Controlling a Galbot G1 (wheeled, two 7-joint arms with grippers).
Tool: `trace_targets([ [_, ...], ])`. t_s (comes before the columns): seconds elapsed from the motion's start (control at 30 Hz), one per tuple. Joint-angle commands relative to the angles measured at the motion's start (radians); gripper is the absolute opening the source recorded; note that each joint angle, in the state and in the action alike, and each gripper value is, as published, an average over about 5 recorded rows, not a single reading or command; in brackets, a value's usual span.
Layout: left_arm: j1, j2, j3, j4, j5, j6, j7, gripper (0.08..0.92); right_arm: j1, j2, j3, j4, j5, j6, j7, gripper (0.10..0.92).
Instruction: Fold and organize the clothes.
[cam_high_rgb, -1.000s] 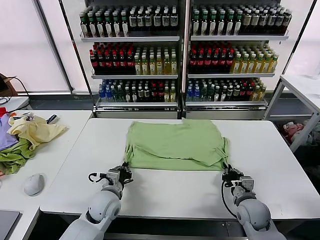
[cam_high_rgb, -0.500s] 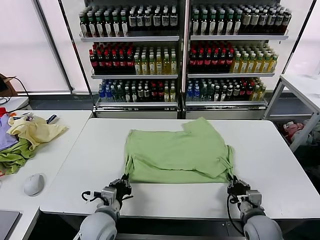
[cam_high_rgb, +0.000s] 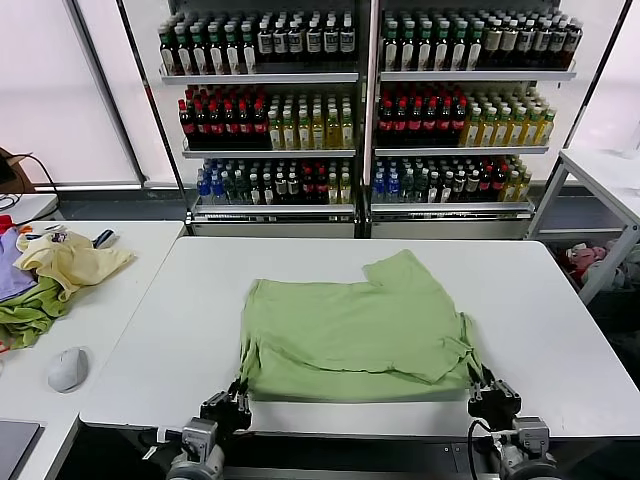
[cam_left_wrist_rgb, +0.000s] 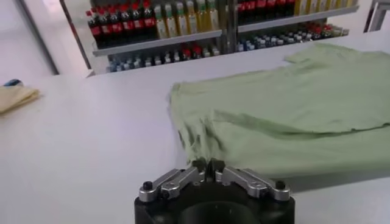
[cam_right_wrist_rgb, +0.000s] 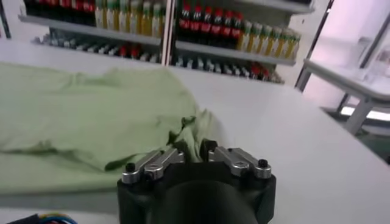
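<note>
The light green polo shirt (cam_high_rgb: 355, 325) lies spread on the white table (cam_high_rgb: 560, 330), back side up, with one sleeve sticking out toward the shelves. My left gripper (cam_high_rgb: 238, 392) is opening at the shirt's near left corner at the table's front edge; the fabric bunches in the left wrist view (cam_left_wrist_rgb: 206, 163). My right gripper (cam_high_rgb: 482, 384) is opening at the near right corner, cloth gathered between its jaws in the right wrist view (cam_right_wrist_rgb: 194, 146). The shirt also fills part of both wrist views (cam_left_wrist_rgb: 292, 103) (cam_right_wrist_rgb: 79, 103). Collar, buttons and graphic are hidden.
A side table (cam_high_rgb: 110, 300) at the left holds a pale yellow garment (cam_high_rgb: 70, 262), a darker green cloth (cam_high_rgb: 25, 312) and a white mouse (cam_high_rgb: 68, 368). Drink shelves (cam_high_rgb: 365, 110) stand behind the table. A white rack (cam_high_rgb: 600, 190) stands at the right.
Both grippers have pulled the shirt's near corners toward the table's front edge. The shirt has slid nearer to me and lies flatter and more stretched.
</note>
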Motion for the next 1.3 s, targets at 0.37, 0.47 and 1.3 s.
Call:
trace_targets([
  [0.37,-0.352,0.074,0.001,0.159,-0.141,-0.004,-0.008,0.618,0.433,-0.045,-0.176,-0.207,0.126,-0.031,0.06,0.798],
  [0.47,-0.498,0.06,0.05,0.278,-0.178,0.0,-0.007,0.705,0.606,-0.046,-0.264,-0.356,0.144,-0.059,0.062,0.819],
  [1.3,-0.992,-0.139,0.246,0.953,-0.185,0.003,0.036,0.823,1.226,0.13,-0.481,-1.176,0.127,-0.106,0.0,0.823],
])
